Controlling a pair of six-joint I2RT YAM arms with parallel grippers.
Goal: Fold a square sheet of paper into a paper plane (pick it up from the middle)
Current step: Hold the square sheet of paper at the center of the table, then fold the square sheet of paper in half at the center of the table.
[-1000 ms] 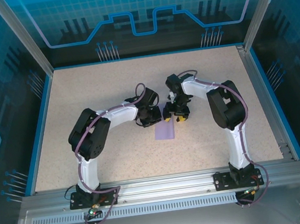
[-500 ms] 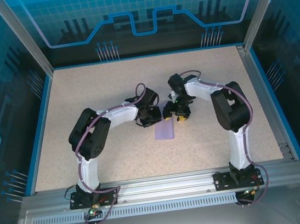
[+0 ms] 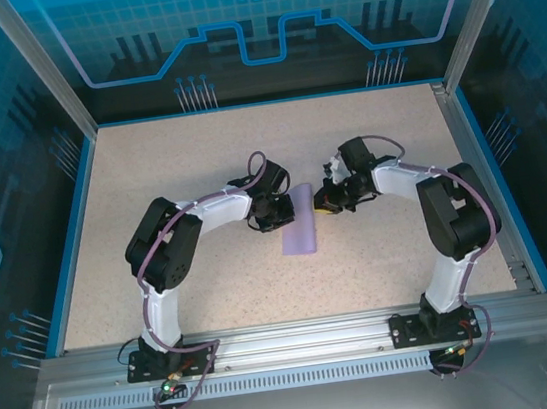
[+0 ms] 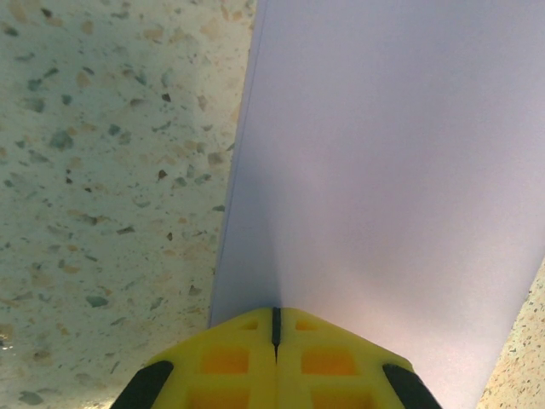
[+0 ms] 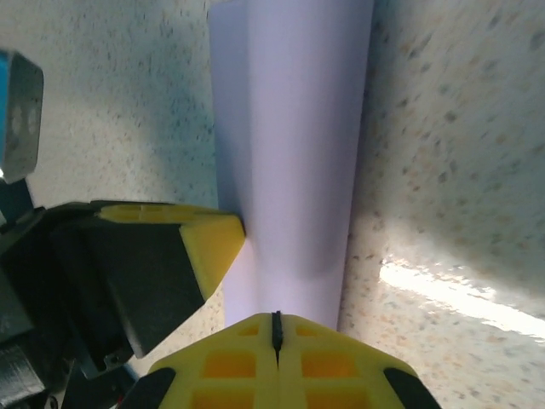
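At the centre of the speckled beige table (image 3: 176, 157), my left gripper (image 4: 275, 322) has its yellow fingertips pressed fully together on the thin pale lavender square sheet of paper (image 3: 300, 226), towards its far end, while my right gripper is shut and raised above the table at the sheet's right edge. From above, the sheet reads as a narrow strip lying between my two arms. My right wrist camera shows a soft lengthwise line down it, so I judge the first fold, in half along the centre, to be made or in the making. The nose corners, the wings and the pointed dart shape are all left to do. Whether the strip is creased flat or merely curled, and how much of it rests on the table, I cannot tell. Both wrist views cut the strip off at the frame edge.
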